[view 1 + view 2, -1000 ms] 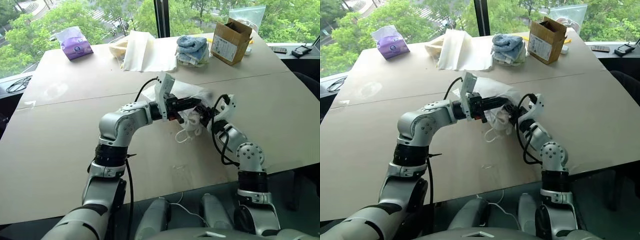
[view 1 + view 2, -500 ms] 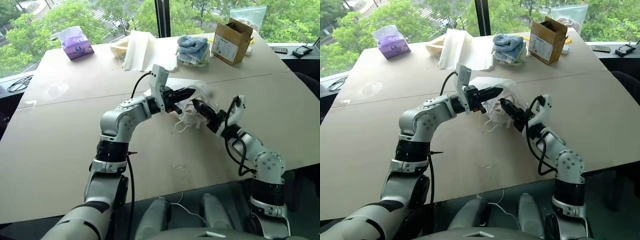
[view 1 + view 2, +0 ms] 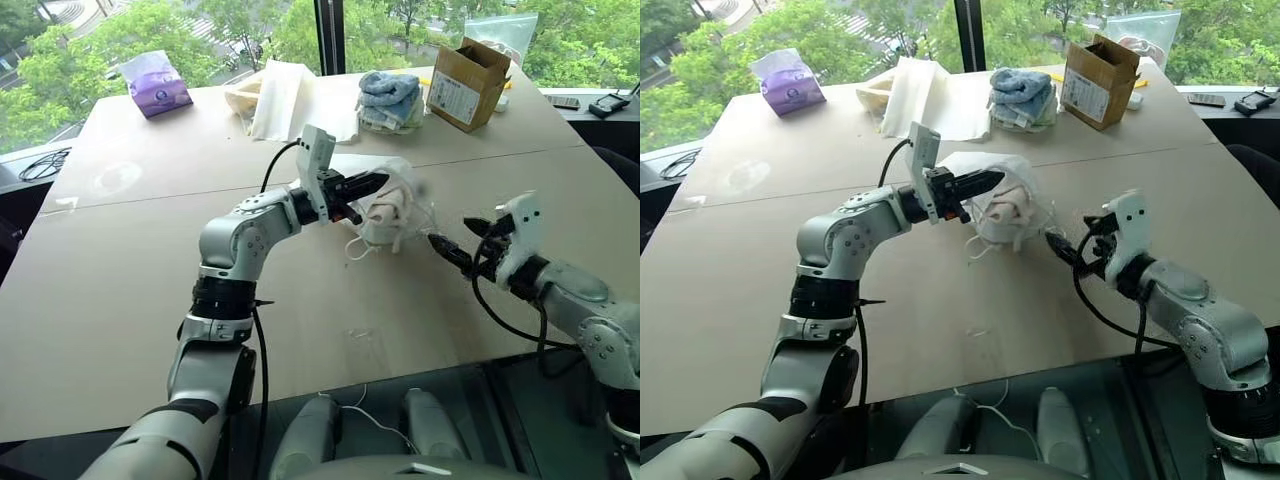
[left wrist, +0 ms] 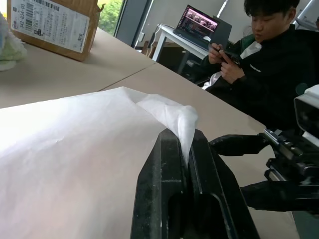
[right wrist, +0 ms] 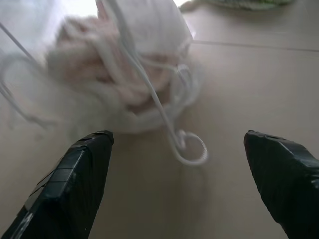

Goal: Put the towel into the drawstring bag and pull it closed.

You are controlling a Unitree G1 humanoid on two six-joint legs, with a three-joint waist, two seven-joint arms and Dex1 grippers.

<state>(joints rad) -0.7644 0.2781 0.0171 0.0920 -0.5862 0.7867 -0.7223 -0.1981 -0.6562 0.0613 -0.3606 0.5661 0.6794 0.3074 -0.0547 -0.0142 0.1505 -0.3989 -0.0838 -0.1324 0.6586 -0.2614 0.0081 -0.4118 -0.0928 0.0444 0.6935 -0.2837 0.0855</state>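
- The towel (image 3: 1008, 203) sits bunched inside the drawstring bag (image 3: 1002, 207), its cream mass visible through the thin fabric.
- The bag rests near the middle of the table (image 3: 940, 300), one edge lifted; its white cord (image 5: 167, 124) trails loose onto the tabletop.
- The left gripper (image 4: 185, 149) is clamped tight on a fold of the bag's rim, holding it up.
- The right gripper (image 5: 184, 184) hangs just beside the bag, apart from it, fingers spread wide and holding nothing.
- At the table's far edge lie stacked blue and white towels (image 3: 1020, 97), a cardboard box (image 3: 1097, 80), folded cream sheets (image 3: 925, 98) and a purple tissue pack (image 3: 789, 82).
- A seated person (image 4: 269, 64) in black handles a phone.
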